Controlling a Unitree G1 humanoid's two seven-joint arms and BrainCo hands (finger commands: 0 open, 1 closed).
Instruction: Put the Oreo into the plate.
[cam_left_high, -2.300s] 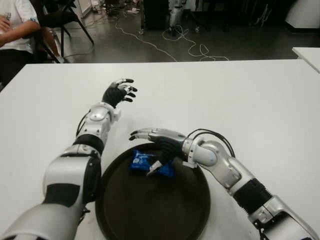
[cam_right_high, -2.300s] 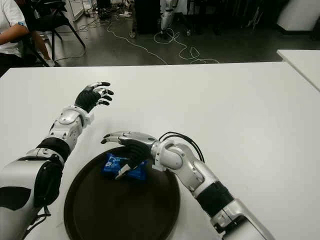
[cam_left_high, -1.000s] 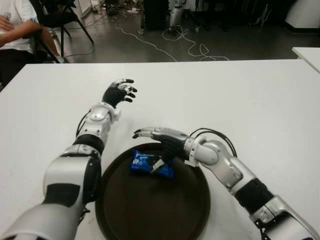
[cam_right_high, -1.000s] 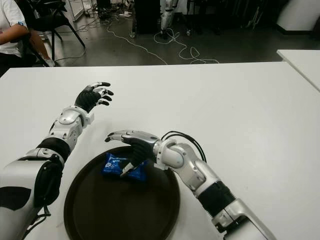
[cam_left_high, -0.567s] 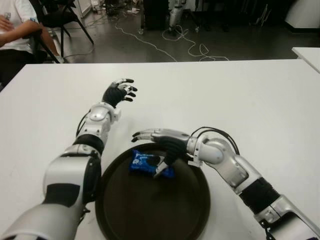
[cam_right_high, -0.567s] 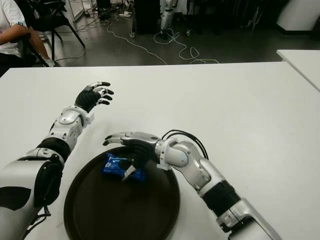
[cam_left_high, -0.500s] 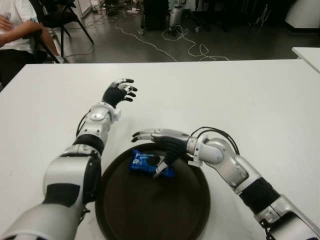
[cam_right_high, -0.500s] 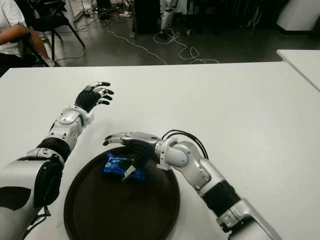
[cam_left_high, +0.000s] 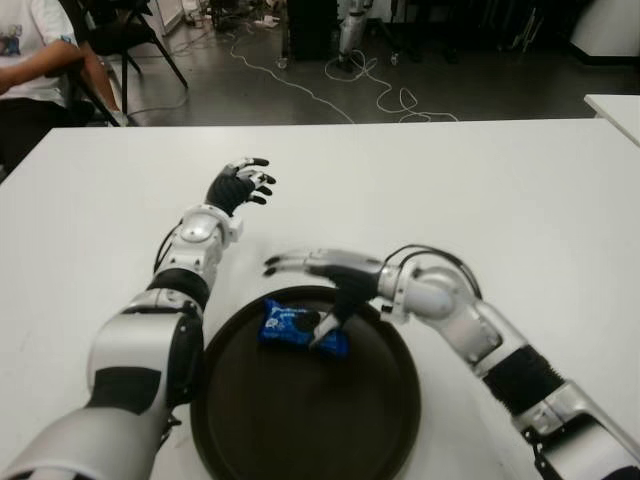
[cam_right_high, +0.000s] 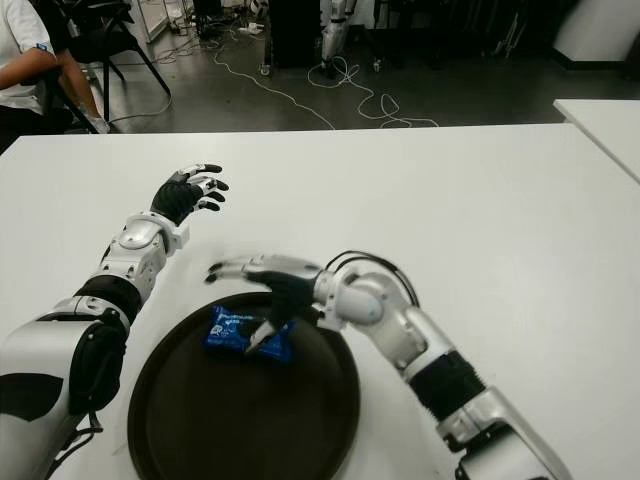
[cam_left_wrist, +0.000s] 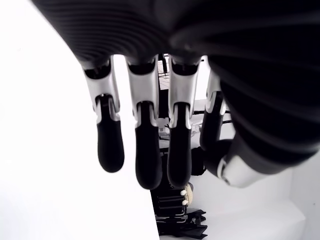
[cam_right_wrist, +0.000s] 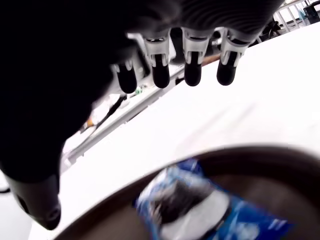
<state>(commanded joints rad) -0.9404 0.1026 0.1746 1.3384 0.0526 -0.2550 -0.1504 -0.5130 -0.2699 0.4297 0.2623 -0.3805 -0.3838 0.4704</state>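
Lying flat inside the dark plate (cam_left_high: 300, 420), near its far rim: the blue Oreo packet (cam_left_high: 298, 328), likely light, crinkly, slippery, best pinched by its edges. Hovering just above, fingers spread and gripping nothing: the right hand (cam_left_high: 325, 285), confirmed by both eye views and its wrist view. Showing far-left, released: the left hand (cam_left_high: 238, 184)

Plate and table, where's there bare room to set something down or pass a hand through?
The near half of the plate is bare, below the Oreo pack. The white table is open to the right of the right hand, and between both hands. It is crowded at the plate's far rim, where the right hand hovers over the pack. The left hand shows farther back, open.
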